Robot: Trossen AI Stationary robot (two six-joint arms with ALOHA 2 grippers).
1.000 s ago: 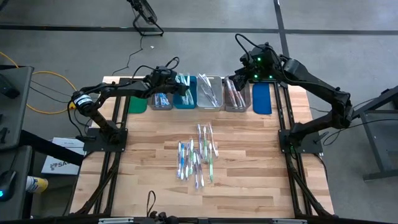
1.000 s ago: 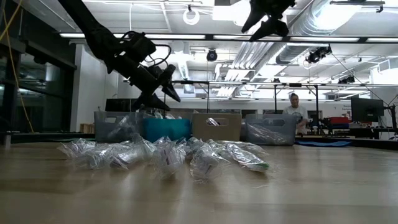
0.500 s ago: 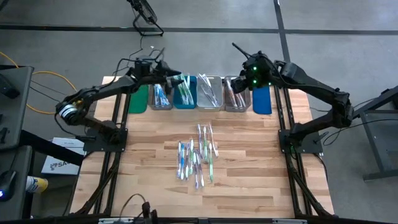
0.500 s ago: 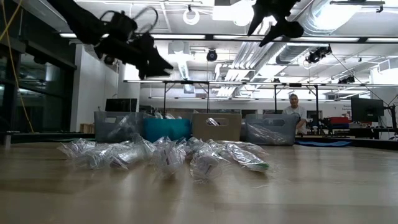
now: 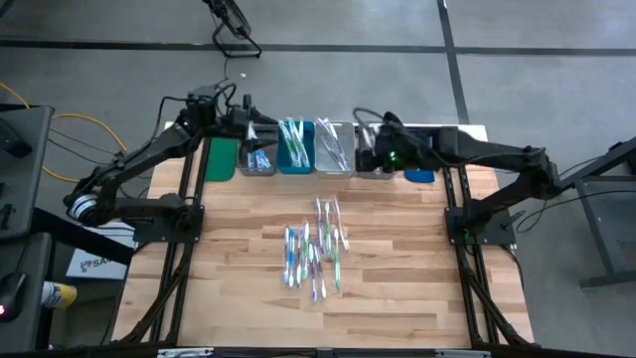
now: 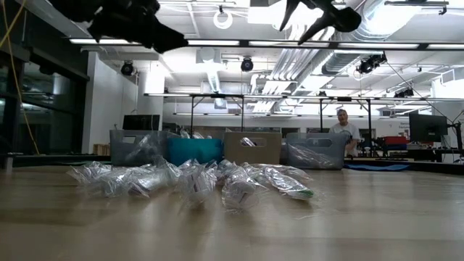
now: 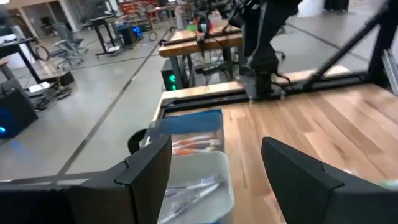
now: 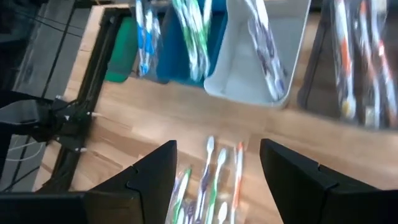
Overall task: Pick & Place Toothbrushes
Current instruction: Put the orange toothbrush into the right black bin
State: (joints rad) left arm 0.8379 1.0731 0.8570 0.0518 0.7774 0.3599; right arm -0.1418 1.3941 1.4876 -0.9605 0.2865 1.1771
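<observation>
Toothbrushes (image 5: 316,249) lie in a loose wrapped pile mid-table, none in my grip; in the low view the pile (image 6: 196,180) sits in front of the bin row, in the right wrist view a few (image 8: 214,180) show on the wood below my fingers

My left gripper (image 5: 248,109) is up in the air over the far-left end of the bin row, fingers spread, nothing between them; left wrist view shows both dark fingers (image 7: 146,165) apart with only bins and table beyond. My right gripper (image 5: 366,149) is also raised, over the grey bin near the right end of the row, fingers (image 8: 155,165) wide apart, empty, touching nothing. In the low view both sit high at the top edge, left (image 6: 156,32) and right (image 6: 308,18), well above the bins

Bins in a row along the far table edge: flat green mat at the left end; next bin (image 5: 258,159) holds blue-handled brushes; teal bin (image 5: 296,149) holds green ones; clear bin (image 5: 335,149) has a few purple/white ones; grey bin (image 5: 376,164) has brushes, orange-ish ones in the right wrist view; flat blue mat (image 5: 421,171) at the right end, mostly under my right arm

A person (image 6: 344,130) stands in the room beyond the table
</observation>
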